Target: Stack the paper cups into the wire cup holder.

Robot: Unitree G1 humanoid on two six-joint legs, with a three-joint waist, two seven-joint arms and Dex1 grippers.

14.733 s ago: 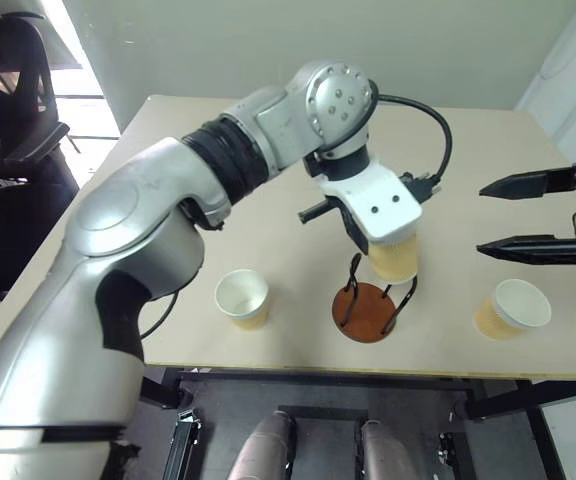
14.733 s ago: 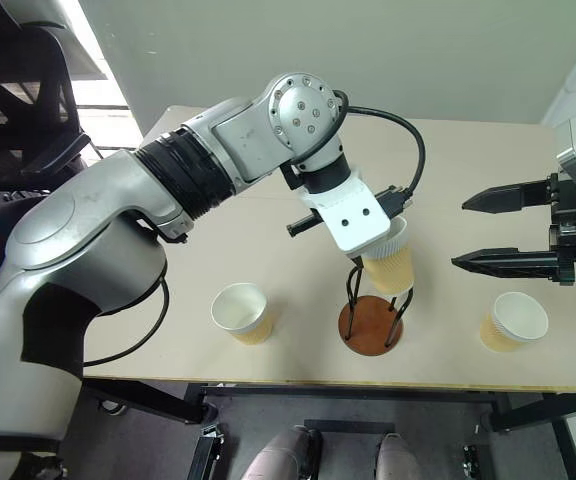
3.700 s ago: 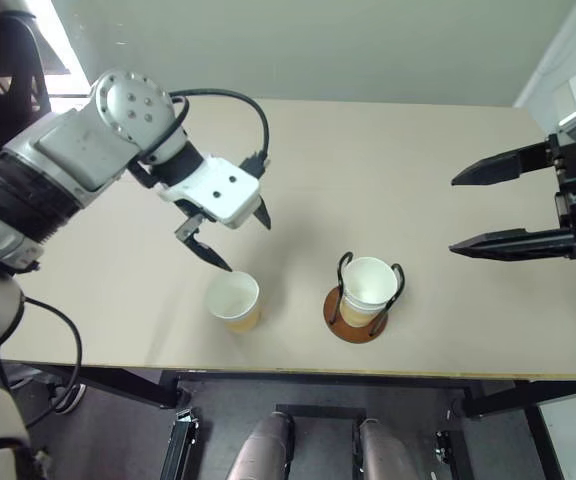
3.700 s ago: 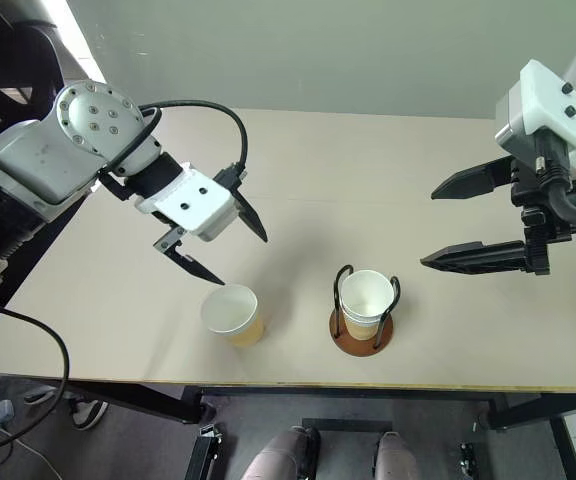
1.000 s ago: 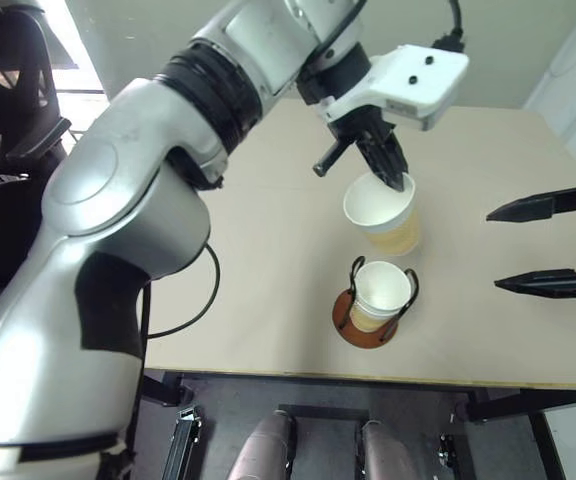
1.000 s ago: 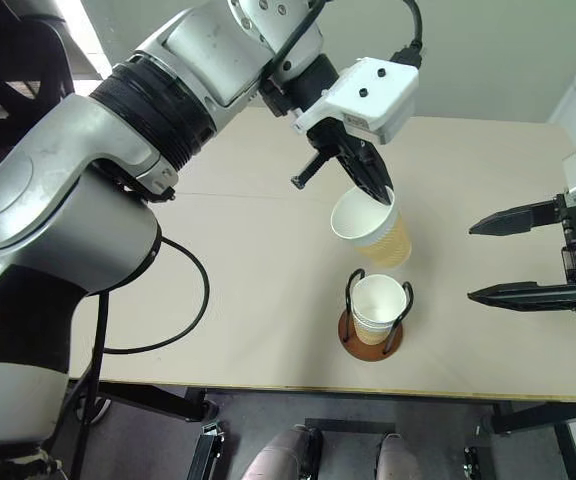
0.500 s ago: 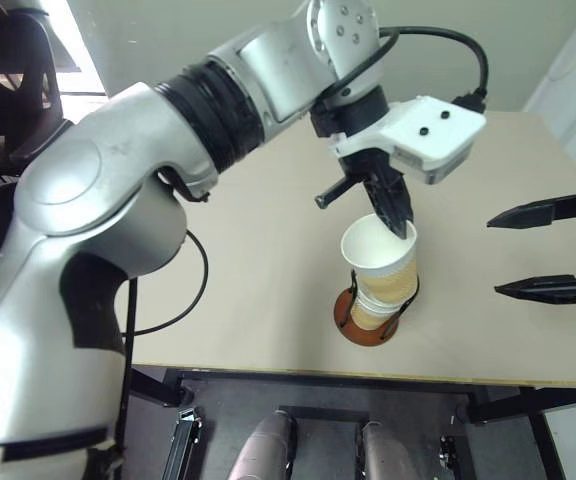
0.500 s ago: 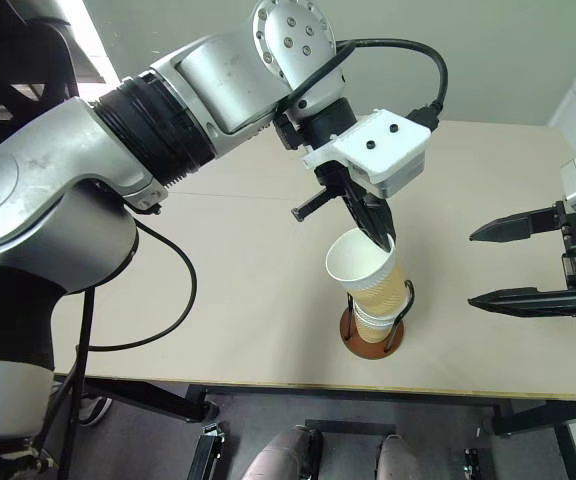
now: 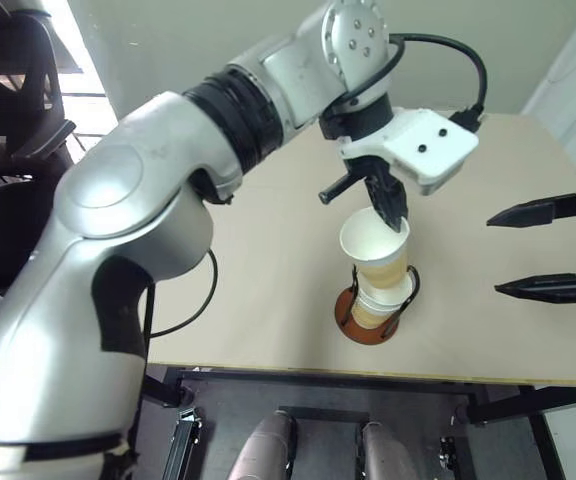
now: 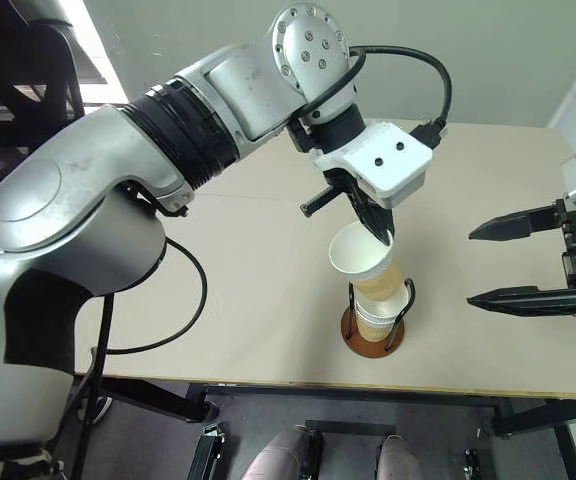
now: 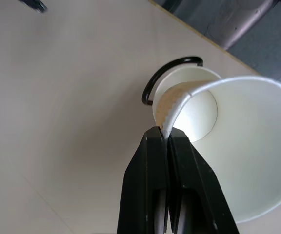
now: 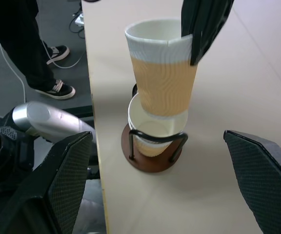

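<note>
My left gripper (image 9: 396, 218) pinches the ribbed cup (image 12: 164, 78) by its rim, lowering it into the cup (image 12: 152, 127) seated in the wire cup holder (image 12: 151, 156). My right gripper (image 9: 533, 250) waits released.

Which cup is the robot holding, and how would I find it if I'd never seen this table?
Look at the tan table, near its front edge, for the wire cup holder with a round reddish-brown base. Just above it, the left gripper pinches the rim of a paper cup, its bottom dipping into the cup already in the holder. Its wall is wavy-ribbed, and it's the higher one.
</note>
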